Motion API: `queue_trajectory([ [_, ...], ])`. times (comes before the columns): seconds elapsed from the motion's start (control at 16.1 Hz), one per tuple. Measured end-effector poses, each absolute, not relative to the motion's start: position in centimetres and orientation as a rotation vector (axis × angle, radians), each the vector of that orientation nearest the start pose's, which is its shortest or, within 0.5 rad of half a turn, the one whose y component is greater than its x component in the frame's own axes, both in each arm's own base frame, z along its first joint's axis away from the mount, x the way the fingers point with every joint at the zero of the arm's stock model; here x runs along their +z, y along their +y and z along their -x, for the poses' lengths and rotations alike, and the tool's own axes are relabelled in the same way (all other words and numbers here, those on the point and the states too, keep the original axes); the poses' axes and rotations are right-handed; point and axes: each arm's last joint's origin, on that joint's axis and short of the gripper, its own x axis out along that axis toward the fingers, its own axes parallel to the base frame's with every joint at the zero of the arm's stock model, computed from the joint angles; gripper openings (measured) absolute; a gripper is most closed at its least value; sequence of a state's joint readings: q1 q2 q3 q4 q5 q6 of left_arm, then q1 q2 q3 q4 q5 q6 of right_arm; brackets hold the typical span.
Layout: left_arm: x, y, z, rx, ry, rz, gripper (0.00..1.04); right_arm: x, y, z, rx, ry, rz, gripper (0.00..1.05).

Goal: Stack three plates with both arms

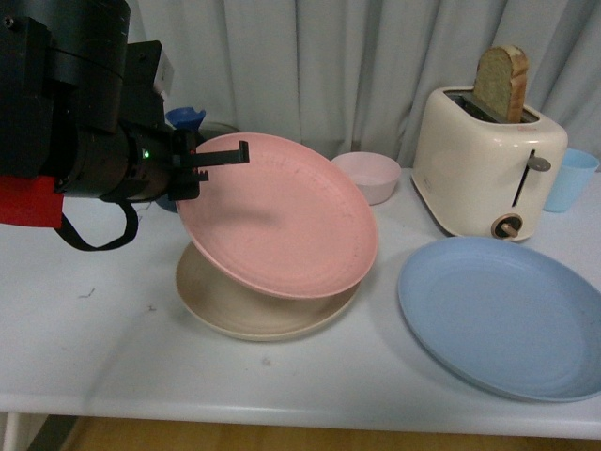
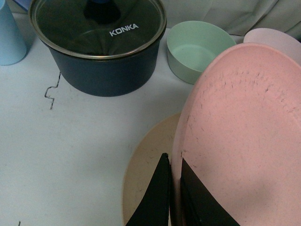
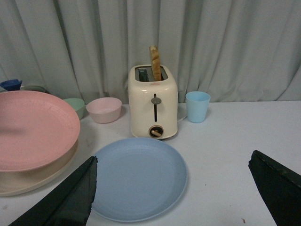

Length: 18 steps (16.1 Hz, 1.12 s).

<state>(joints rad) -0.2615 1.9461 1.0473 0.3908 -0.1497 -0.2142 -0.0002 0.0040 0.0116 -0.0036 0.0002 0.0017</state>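
L pincer pinching pink plate rim; plate tilted, low edge above beige plate, prob. for stacking. R pincer spread, empty, back from blue plate right of beige plate, likely next.

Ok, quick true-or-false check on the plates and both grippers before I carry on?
The left gripper is shut on the pink plate. True.
The pink plate lies flat on the beige plate. False: it is tilted, raised at the gripped edge.
The blue plate is stacked. False: it lies apart on the table.
The right gripper is open, holding nothing. True.
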Motion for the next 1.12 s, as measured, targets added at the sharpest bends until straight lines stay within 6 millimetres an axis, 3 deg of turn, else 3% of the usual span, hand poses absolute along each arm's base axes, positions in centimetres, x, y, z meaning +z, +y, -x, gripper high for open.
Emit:
queue_trajectory([
  [0.19, 14.4, -9.3, -38.6, -0.045, 0.507, 0.129, 0.03, 16.7, 0.0, -9.7, 0.000, -0.004, -0.002, 0.98],
  [0.43, 11.8, -8.8, -38.5, -0.023, 0.561, 0.125, 0.03, 16.7, 0.0, -9.7, -0.001, -0.004, -0.002, 0.98],
  [0.68, 10.6, -9.0, -38.6, 0.001, 0.599, 0.133, 0.03, 16.7, 0.0, -9.7, -0.001, -0.004, -0.002, 0.98],
  [0.81, 10.4, -9.1, -38.6, -0.010, 0.619, 0.168, 0.25, 16.7, 0.0, -9.7, 0.000, -0.004, -0.002, 0.98],
  [0.93, 12.0, -8.4, -38.7, -0.007, 0.580, 0.251, 0.50, 16.7, 0.0, -9.7, 0.000, -0.004, -0.002, 0.98],
  [0.99, 14.2, -7.7, -38.5, -0.005, 0.511, 0.290, 0.62, 16.7, 0.0, -9.7, 0.000, -0.004, -0.002, 0.98],
  [1.12, 20.8, -6.3, -36.8, -0.008, 0.280, 0.326, 0.89, 16.7, 0.0, -9.7, 0.000, -0.004, -0.002, 0.98],
])
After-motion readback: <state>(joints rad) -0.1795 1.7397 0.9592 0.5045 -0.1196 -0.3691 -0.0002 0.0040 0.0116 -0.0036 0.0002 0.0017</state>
